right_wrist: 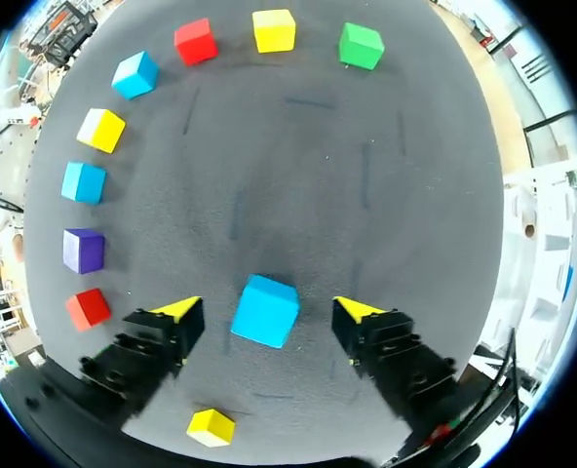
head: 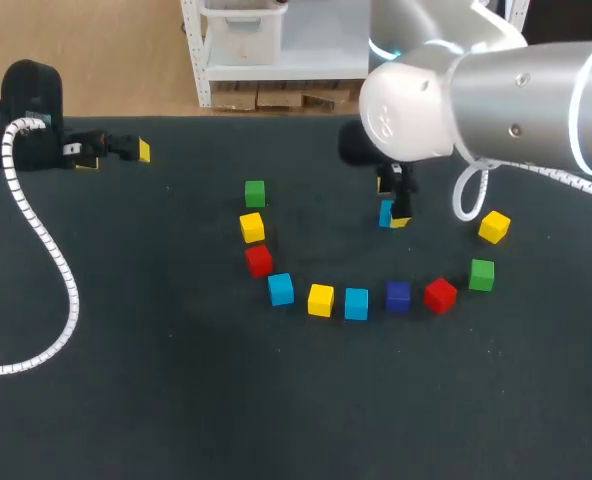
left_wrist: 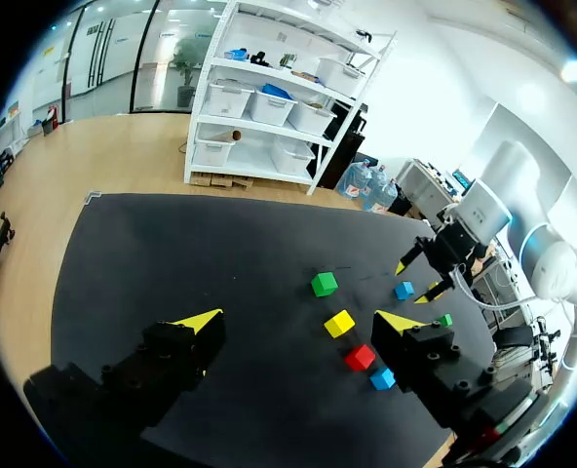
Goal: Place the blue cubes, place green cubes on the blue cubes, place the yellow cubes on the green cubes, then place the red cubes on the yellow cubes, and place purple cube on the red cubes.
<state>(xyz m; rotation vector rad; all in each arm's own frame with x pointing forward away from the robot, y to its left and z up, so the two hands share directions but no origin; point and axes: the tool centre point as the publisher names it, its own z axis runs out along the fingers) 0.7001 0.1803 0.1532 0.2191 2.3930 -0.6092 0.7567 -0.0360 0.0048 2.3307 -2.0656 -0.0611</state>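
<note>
A light blue cube (right_wrist: 265, 310) rests on the black table between the fingers of my right gripper (right_wrist: 266, 308), which is open with a gap on each side of the cube. In the head view that cube (head: 385, 213) lies under the right gripper (head: 396, 208), behind an arc of cubes: green (head: 255, 193), yellow (head: 252, 227), red (head: 259, 261), blue (head: 281, 289), yellow (head: 320, 299), blue (head: 356, 303), purple (head: 398, 296), red (head: 440, 295), green (head: 482, 274), yellow (head: 494, 226). My left gripper (head: 113, 154) stands open and empty at the far left.
A white coiled cable (head: 54, 270) trails over the table's left side. The left wrist view looks across the mat from behind the open left gripper (left_wrist: 298, 322) towards the green cube (left_wrist: 324, 284) and the right gripper (left_wrist: 420, 278).
</note>
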